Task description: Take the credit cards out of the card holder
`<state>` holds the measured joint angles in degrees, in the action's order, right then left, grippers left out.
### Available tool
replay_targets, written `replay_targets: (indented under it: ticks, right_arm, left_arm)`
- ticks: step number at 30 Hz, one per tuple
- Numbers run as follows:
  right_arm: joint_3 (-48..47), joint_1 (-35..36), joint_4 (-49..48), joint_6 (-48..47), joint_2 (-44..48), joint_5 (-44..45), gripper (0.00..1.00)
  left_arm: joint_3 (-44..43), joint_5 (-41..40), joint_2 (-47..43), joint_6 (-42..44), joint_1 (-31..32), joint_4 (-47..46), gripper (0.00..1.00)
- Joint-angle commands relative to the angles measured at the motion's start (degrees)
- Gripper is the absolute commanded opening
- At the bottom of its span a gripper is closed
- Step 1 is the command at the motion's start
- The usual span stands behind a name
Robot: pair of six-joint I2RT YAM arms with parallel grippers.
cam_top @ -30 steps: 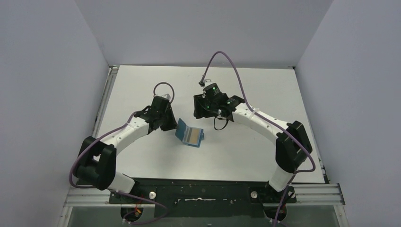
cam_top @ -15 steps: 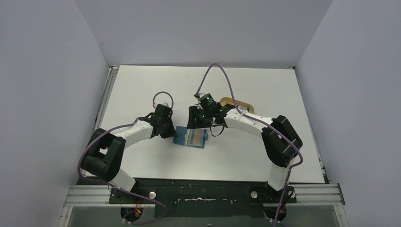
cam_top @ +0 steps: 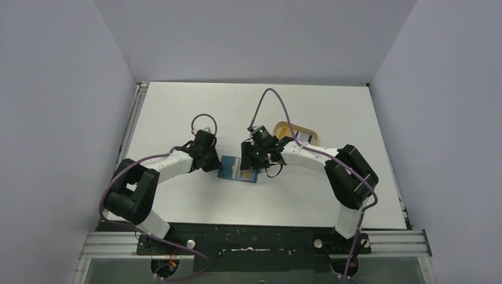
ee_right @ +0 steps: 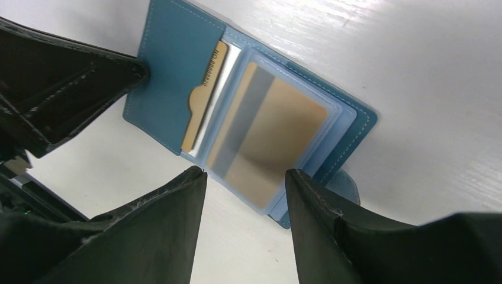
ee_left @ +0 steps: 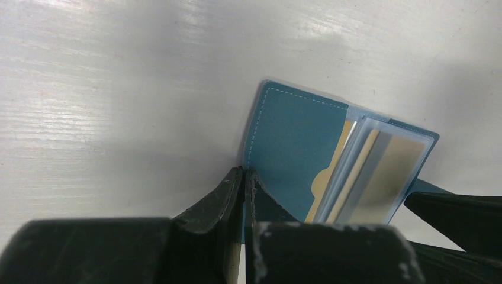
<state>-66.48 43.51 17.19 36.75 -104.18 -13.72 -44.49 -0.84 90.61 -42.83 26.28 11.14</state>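
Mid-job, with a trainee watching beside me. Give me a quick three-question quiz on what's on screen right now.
1. True or false: the card holder lies open on the table.
2. Which one has its jaws open? A) left end effector B) right end effector
3. What colour is the uppermost credit card?
Key: 1 true. 2 B; the left one is shut on the holder's flap. 3 gold, with a grey band.
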Motion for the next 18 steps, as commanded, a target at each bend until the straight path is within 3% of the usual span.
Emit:
replay_targets:
  ticks: [1,18]
  right_arm:
    - [0.80,0.17,0.05,-0.60,2.32,3.49,0.52]
    - [-1.67,2.49,-1.11,-0.01,-1.80,4.05,0.52]
  left_arm:
    - [0.37,-1.60,1.30,0.38,0.26,-0.16,0.00]
    - [0.13,-0.93,1.14,0.42,0.30,-0.24,0.00]
